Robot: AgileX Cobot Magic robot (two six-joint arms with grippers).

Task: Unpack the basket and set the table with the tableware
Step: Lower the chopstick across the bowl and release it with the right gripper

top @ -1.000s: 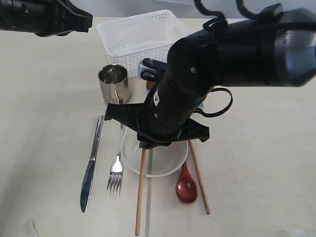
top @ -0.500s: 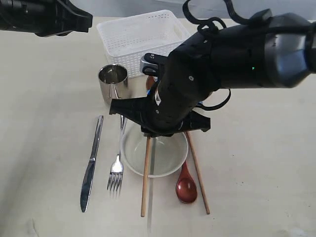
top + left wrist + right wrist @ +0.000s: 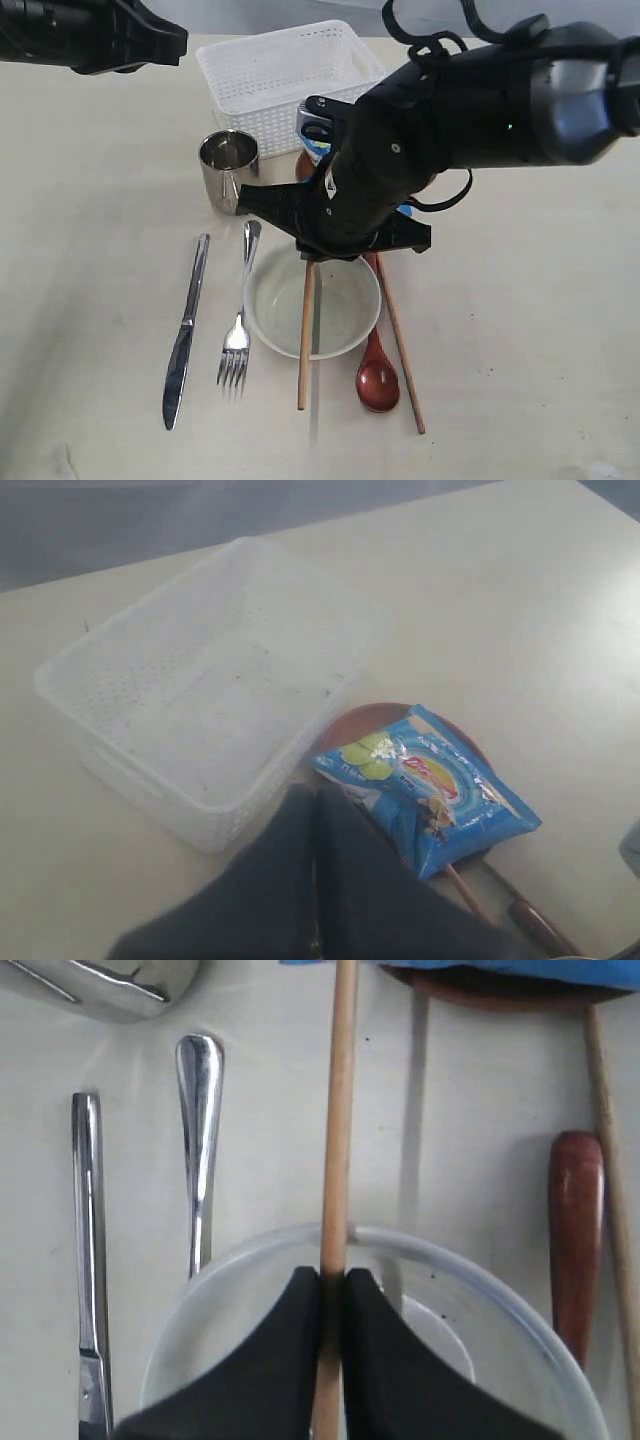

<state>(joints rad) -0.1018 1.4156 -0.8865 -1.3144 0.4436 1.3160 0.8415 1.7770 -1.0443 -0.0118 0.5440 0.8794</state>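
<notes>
Beige table [image 3: 90,200]: basket [image 3: 270,120] empty; right gripper [image 3: 333,1276] clamps chopstick [image 3: 338,1110] over bowl [image 3: 440,1335]; left gripper [image 3: 315,802] closed, empty

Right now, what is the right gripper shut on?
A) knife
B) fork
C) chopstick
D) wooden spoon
C: the right gripper pinches the chopstick over the bowl, while the fork, knife and wooden spoon lie apart from it.
</notes>
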